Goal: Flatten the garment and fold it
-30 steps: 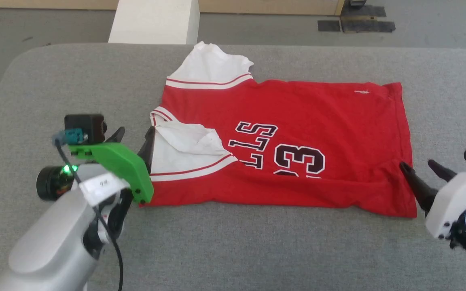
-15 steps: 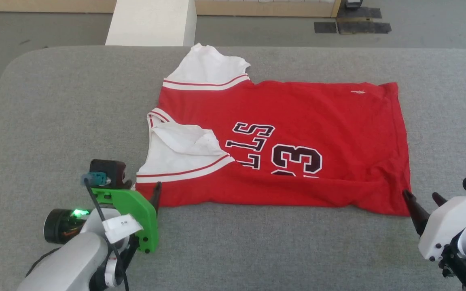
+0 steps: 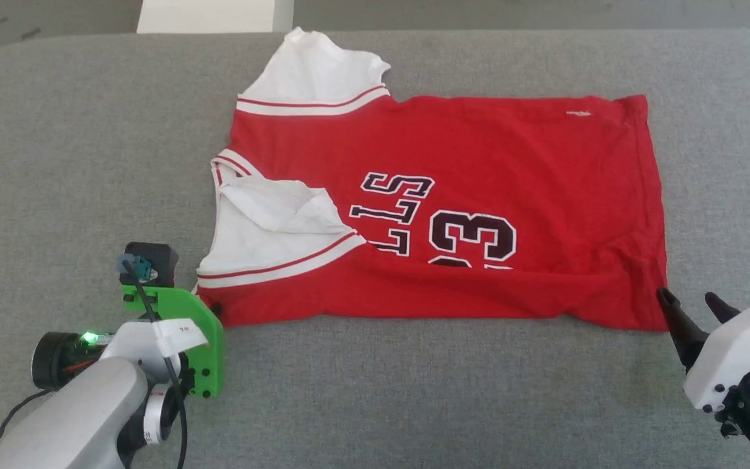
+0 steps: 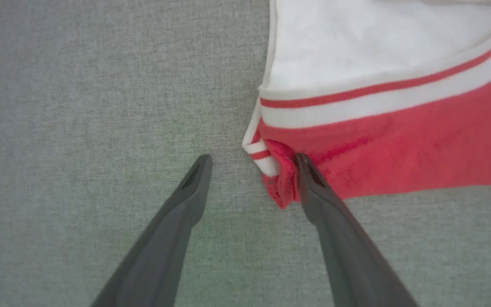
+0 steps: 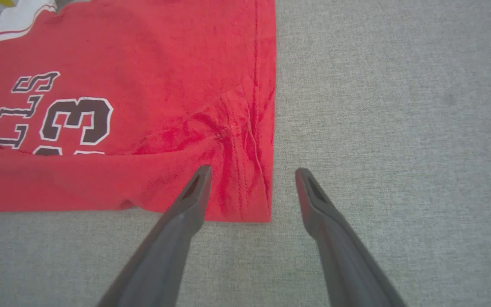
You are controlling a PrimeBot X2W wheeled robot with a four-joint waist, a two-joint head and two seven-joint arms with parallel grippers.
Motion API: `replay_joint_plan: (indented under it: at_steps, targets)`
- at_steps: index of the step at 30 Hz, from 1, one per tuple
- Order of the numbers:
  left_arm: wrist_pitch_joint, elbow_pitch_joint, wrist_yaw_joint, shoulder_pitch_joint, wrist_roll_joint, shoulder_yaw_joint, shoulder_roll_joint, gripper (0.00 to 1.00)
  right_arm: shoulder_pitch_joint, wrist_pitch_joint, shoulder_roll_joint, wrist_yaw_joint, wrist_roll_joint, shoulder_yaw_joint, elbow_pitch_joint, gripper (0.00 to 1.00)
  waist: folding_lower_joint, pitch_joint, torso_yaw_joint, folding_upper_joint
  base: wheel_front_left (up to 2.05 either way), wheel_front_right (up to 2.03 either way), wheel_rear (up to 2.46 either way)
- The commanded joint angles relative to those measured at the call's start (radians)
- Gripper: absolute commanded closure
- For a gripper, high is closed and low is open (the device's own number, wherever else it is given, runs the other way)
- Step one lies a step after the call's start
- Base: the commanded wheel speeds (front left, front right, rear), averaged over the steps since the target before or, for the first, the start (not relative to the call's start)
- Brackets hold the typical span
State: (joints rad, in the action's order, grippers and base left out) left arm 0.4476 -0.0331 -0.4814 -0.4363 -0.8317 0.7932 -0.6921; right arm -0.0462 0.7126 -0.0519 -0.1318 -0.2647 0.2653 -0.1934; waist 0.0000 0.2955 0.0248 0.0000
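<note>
— Garment [image 3: 479, 156], position?
— Flat on the grey surface [image 3: 75, 143], collar end to the left, hem to the right. The near edge is folded over and cuts off the lettering. One white sleeve [image 3: 271, 228] lies across the body.
— Left gripper [image 4: 252, 158]?
— Jaws wide, nothing held. One finger [image 4: 313, 187] touches the bunched near-left corner.
— Right gripper [image 5: 254, 171]?
— Jaws wide, empty, straddling the near-right hem corner: one finger over cloth, the other over bare surface.

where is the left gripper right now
Lower left in the head view, at the garment's near-left corner. The left wrist view shows the left gripper open, straddling that corner, one finger against the red fabric.
</note>
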Motion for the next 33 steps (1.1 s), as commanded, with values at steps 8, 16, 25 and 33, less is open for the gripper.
replay_joint_plan:
  at_steps: [8, 16, 25, 33]
  targets:
    - [0.075, 0.002, 0.05, 0.019, -0.09, 0.012, 0.018, 1.0, -0.023, -0.013, 0.002, 0.001, 0.001, 0.014, -0.007, 0.0, 0.0, 0.042, -0.015, 0.0, 0.0, 0.0, 0.0]
    - [0.005, 0.018, 0.044, 0.031, -0.085, -0.012, 0.034, 1.0, -0.021, 0.03, 0.002, 0.001, 0.036, 0.01, 0.014, 0.0, 0.0, -0.012, 0.001, 0.0, 0.0, 0.0, 0.0]
    - [-0.052, 0.12, 0.018, 0.043, -0.06, -0.032, 0.02, 1.0, -0.047, 0.113, 0.002, 0.001, 0.055, 0.02, 0.111, 0.0, 0.0, -0.025, 0.04, 0.0, 0.0, 0.0, 0.0]
    - [-0.035, 0.183, 0.016, 0.048, -0.052, -0.018, 0.002, 1.0, -0.088, 0.131, 0.002, 0.001, 0.095, 0.021, 0.21, 0.0, 0.0, 0.015, 0.058, 0.0, 0.0, 0.0, 0.0]
